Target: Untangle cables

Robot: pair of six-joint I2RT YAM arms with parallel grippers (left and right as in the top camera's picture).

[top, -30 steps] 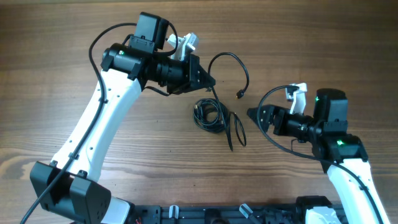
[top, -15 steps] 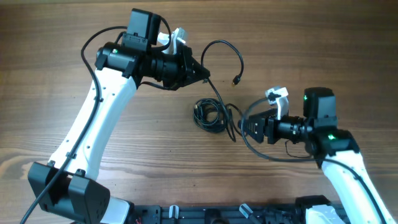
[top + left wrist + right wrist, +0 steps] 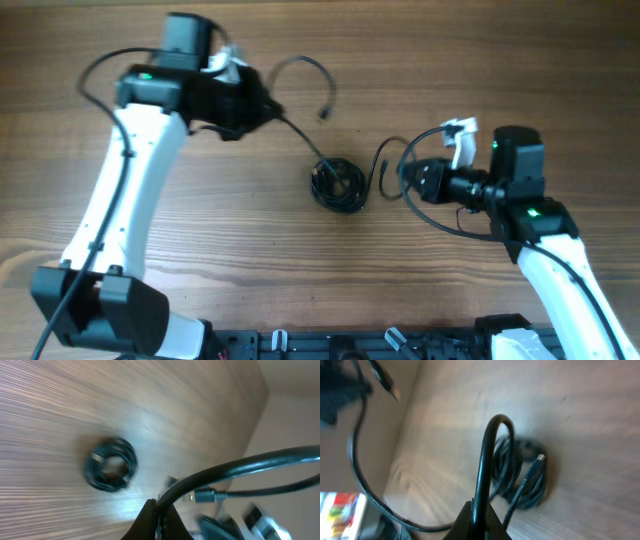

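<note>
While the left jaws clamp one black cable strand (image 3: 240, 462) and the right jaws clamp a second loop (image 3: 482, 460), one knotted coil (image 3: 355, 190) lies between them on the wooden tabletop (image 3: 450, 60).

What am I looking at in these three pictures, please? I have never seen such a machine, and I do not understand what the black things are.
These are two robot arms, left and right, at a wooden table. One picture is taken from above. The other two come from a small camera on each arm's wrist, so they look along its fingers and are rather blurred. On the table lies a coil of thin black cables. The left gripper is shut on one cord, whose plug end curves away from it. The right gripper is shut on a loop of cord next to the coil.
</note>
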